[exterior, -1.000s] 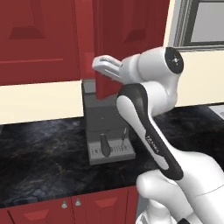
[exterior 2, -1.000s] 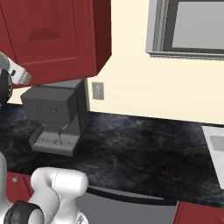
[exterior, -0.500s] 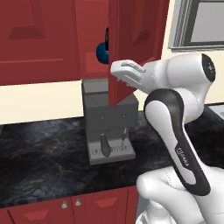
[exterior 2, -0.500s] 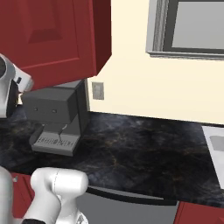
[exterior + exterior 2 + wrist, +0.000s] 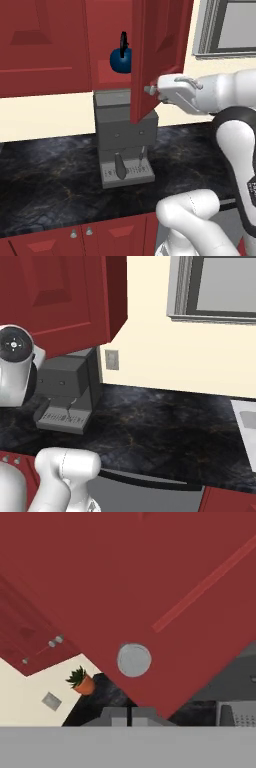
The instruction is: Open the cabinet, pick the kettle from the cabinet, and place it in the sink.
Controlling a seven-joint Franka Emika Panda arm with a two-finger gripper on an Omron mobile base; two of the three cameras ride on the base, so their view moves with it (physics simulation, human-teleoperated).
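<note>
Cabinet-opening step: the door (image 5: pixel 157 55) stands part-way out, the end effector (image 5: pixel 150 90) at its knob (image 5: pixel 134 660); whether it is clamped there cannot be told. The kettle (image 5: pixel 120 59) sits inside on the shelf. Next, judged: swing the door wider, then reach in.

A grey coffee machine (image 5: pixel 125 140) stands on my dark marble tabletop (image 5: pixel 165 426); a potted plant (image 5: pixel 81 681) sits farther off.

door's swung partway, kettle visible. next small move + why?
Probably keep swinging the cabinet door wider. The gripper sits at the knob, and the door edge still stands in front of the kettle, which partly blocks a straight reach. Whether the jaws are shut on the knob is not clear.
</note>
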